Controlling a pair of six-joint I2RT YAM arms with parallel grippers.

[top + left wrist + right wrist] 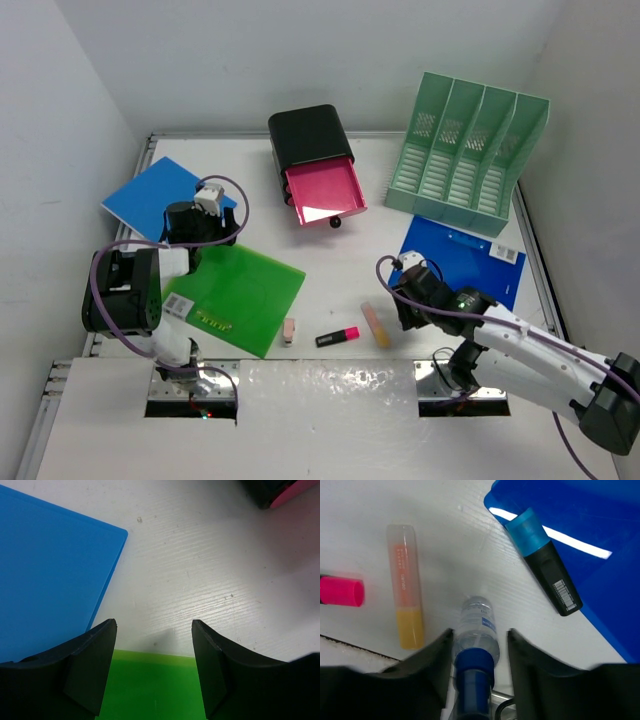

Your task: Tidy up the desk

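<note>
The white desk (345, 262) holds scattered stationery. My right gripper (410, 292) hangs low over it, just left of a dark blue clipboard (465, 260). In the right wrist view the gripper (480, 632) is open, its fingers either side of a clear bottle with a blue cap (476, 645); the left finger touches it and a gap shows on the right. A blue-capped black highlighter (545, 562) lies on the clipboard's edge (600, 525). My left gripper (195, 228) is open and empty (155, 625) above the far edge of a green folder (150, 685).
A light blue folder (150, 195) lies far left. A black box with an open pink drawer (322, 190) is at the back, with a green file rack (468, 150) back right. An orange-yellow tube (375, 324), a pink highlighter (338, 336) and a small beige item (289, 330) lie near the front edge.
</note>
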